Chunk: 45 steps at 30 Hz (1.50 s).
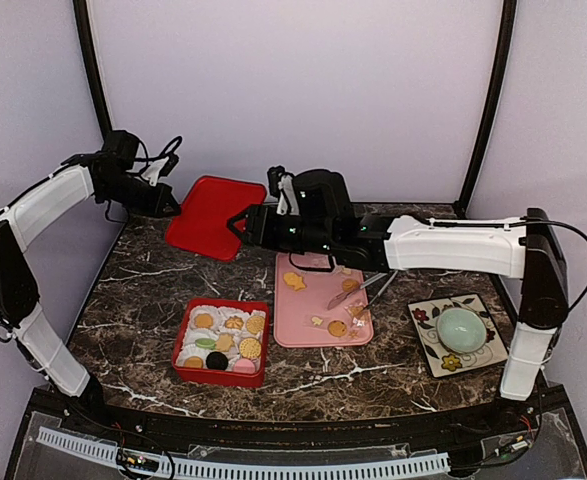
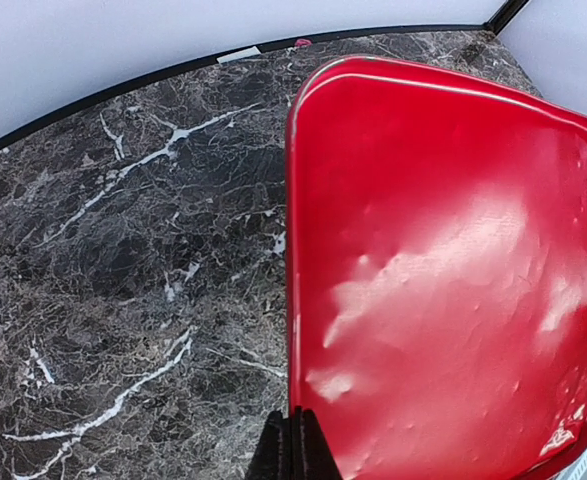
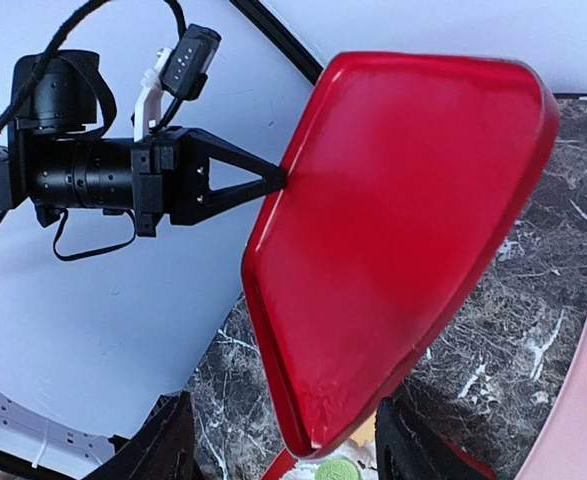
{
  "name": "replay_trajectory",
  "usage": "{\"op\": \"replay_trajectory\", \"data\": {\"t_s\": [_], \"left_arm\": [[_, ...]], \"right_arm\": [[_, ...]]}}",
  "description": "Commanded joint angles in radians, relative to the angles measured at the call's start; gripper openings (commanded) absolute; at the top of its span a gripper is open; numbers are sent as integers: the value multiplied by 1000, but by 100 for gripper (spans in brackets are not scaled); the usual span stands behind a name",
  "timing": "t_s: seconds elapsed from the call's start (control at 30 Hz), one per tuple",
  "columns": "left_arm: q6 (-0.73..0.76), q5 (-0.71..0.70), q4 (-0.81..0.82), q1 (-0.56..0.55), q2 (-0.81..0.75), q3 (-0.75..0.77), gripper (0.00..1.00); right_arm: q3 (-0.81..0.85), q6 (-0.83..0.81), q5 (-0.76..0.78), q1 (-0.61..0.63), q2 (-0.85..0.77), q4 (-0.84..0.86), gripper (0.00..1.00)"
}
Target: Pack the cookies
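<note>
**As the red lid (image 1: 208, 215) hangs aloft, cookies (image 1: 223, 335) lie at seven o'clock**

While my left gripper (image 1: 178, 210) pinches the lid's nine o'clock edge, my right gripper (image 1: 235, 226) straddles its three o'clock corner, fingers spread wide. Most cookies lie in the red box (image 1: 203, 378); a few sit on the pink tray (image 1: 303, 310). A green bowl (image 1: 460, 326) on a flowered plate (image 1: 423, 345) stands at four o'clock.

Robot test booth in a lab
Pale panels (image 1: 293, 90) and black corner posts (image 1: 488, 100) box in a marble-look table (image 1: 133, 300); left arm (image 1: 43, 205) and right arm (image 1: 453, 245) stand bolted at its near edge
</note>
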Motion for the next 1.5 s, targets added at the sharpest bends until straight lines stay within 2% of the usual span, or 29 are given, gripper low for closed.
{"op": "replay_trajectory", "data": {"t_s": [0.0,0.2,0.43,0.73,0.9,1.03,1.1,1.17,1.47], "left_arm": [[-14,47,-7,-6,-77,-29,0],[-27,76,2,-6,-116,-64,0],[-20,83,0,-5,-137,-73,0],[-31,79,12,-6,-135,-75,0],[-34,87,8,-9,-146,-85,0],[-31,76,12,-9,-155,-98,0],[-31,76,15,-8,-155,-102,0],[-32,76,18,-8,-156,-107,0],[-38,89,17,-8,-162,-105,0]], "right_arm": [[52,27,9,1,36,66,60],[-24,76,-6,-22,28,151,58],[-99,100,1,-55,-28,170,57],[-194,120,48,-70,-126,116,57],[-153,126,-5,-68,-76,168,57],[-197,126,-5,-60,-81,326,57],[-252,167,-169,-56,-98,431,58],[-278,177,-191,-49,-104,485,59],[-197,198,-199,-38,-31,431,59]]}}
